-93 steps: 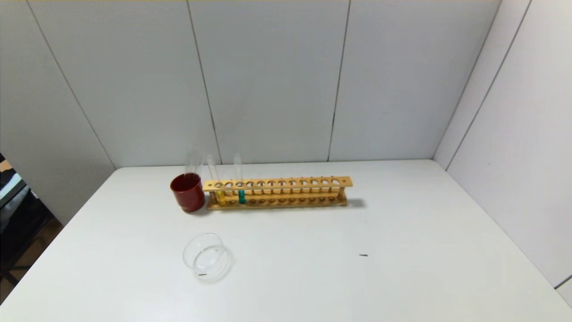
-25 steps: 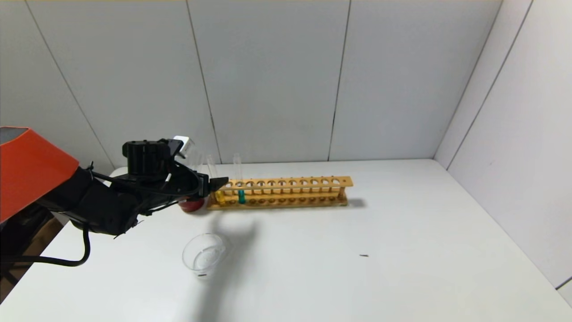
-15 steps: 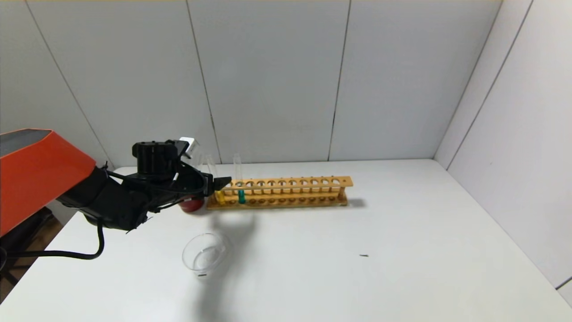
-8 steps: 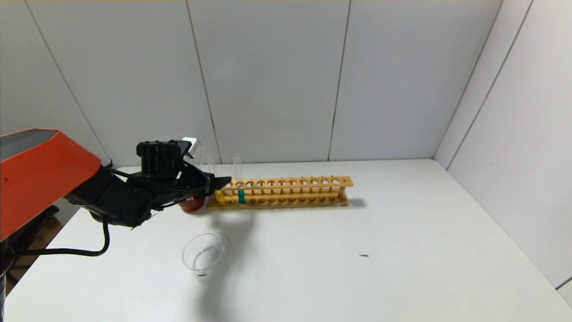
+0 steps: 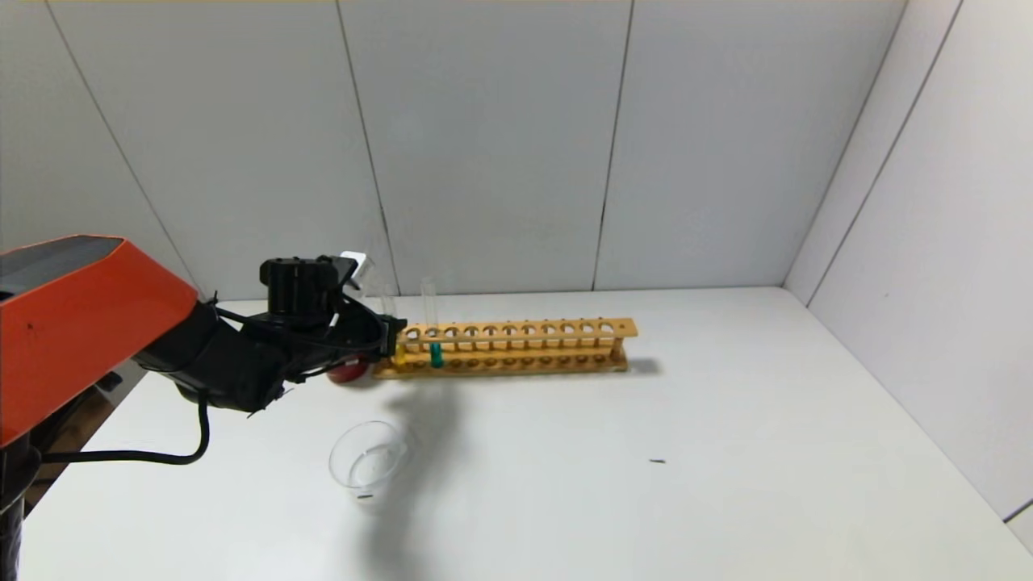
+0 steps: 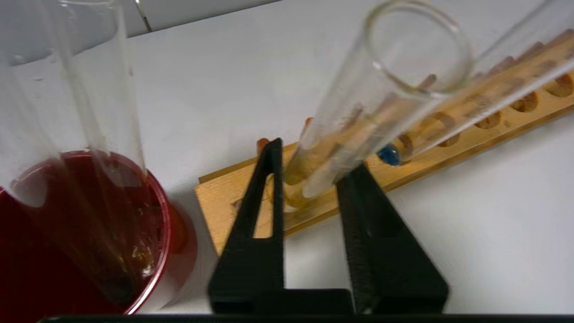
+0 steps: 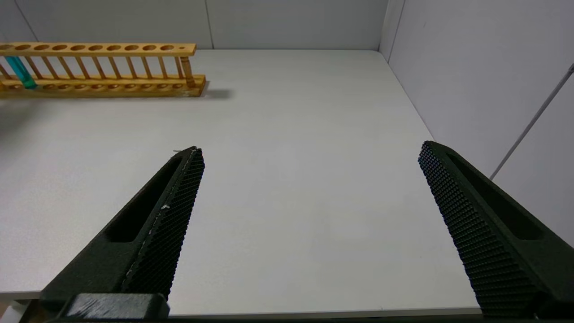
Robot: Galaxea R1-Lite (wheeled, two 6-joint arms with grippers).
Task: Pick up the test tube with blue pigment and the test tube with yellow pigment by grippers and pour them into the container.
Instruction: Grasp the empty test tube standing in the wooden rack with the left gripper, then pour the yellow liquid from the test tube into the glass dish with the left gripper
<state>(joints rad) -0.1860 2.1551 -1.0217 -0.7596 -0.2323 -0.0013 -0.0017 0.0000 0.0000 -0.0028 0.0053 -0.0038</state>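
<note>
left end effector (image 6: 314,168) pinches the slim glass test tube with yellow pigment (image 6: 341,143) in its wooden rack (image 5: 516,347).

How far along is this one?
Nothing poured: the container is clear. In hand: the left gripper straddles the yellow tube, seated in the rack. Left: lift it and the blue tube, pour both. Right gripper parked open over the table edge.

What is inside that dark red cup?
The red cup holds colourless glass tubes standing upright; no liquid shows in them. In the head view, the left pincer and its arm hide most of the cup.
</note>
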